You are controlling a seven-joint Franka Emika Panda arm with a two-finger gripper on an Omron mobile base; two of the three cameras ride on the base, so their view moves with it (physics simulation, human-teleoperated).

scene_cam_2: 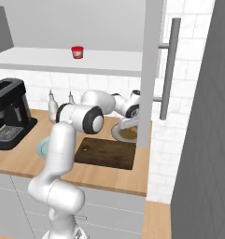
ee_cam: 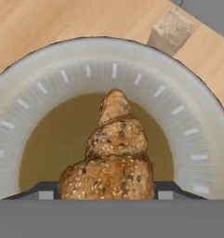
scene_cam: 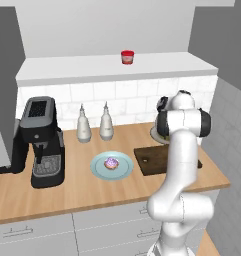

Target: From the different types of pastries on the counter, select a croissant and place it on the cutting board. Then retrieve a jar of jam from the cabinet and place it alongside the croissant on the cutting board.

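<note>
Hand sits over the croissant in a pale bowl, its fingers at nine and three o'clock; grip unclear.

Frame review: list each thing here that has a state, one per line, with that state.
croissant: lying in the grey bowl, between the claw's tips, not yet moved.
cutting board: flat on the counter, nothing on it.
jar of jam: upright, lid on, on the cabinet ledge.
frosted pastry: resting on the blue plate.
claw: down at the bowl; grip cannot be judged.
</note>
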